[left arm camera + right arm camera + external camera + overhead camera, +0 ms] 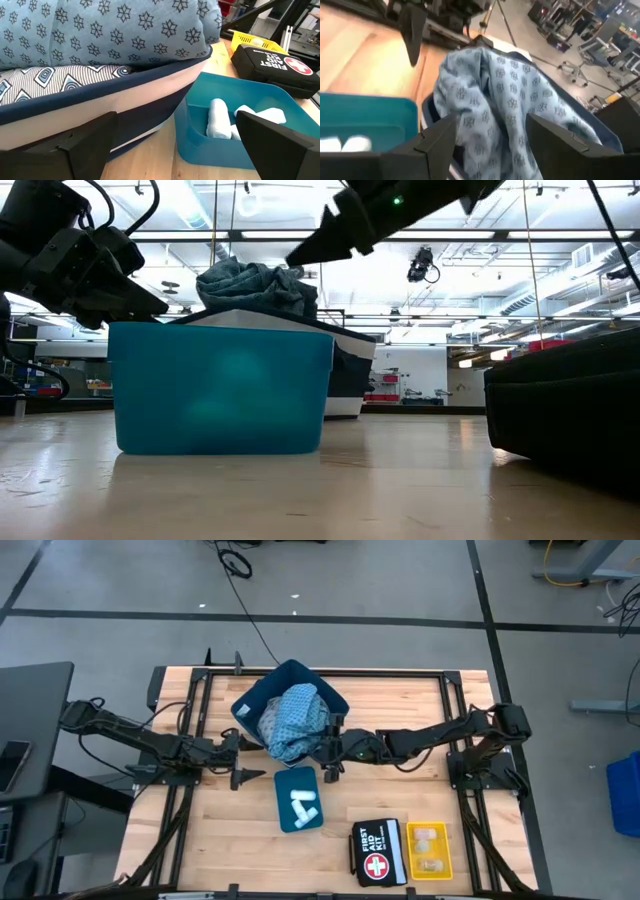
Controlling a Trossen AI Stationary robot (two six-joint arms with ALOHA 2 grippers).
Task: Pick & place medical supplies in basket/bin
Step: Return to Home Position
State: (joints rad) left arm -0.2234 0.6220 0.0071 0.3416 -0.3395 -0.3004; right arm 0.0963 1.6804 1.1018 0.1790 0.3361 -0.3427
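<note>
A dark blue basket (256, 700) stands at the table's far middle. It is heaped with a light-blue star-patterned cloth (297, 718) (500, 95), and a grey-blue striped cloth (50, 80) lies under it. In front of the basket a teal bin (298, 800) (235, 150) holds white rolls (303, 803) (218, 117). My right gripper (329, 748) (495, 145) hangs open at the cloth heap's right side, just above it in the low view (300, 252). My left gripper (243, 760) (175, 150) waits open at the basket's left front.
A black first aid kit (378, 852) and a yellow tray (430, 850) with small pale items lie near the table's front edge, right of the teal bin. Bare wood shows at the front left and far right.
</note>
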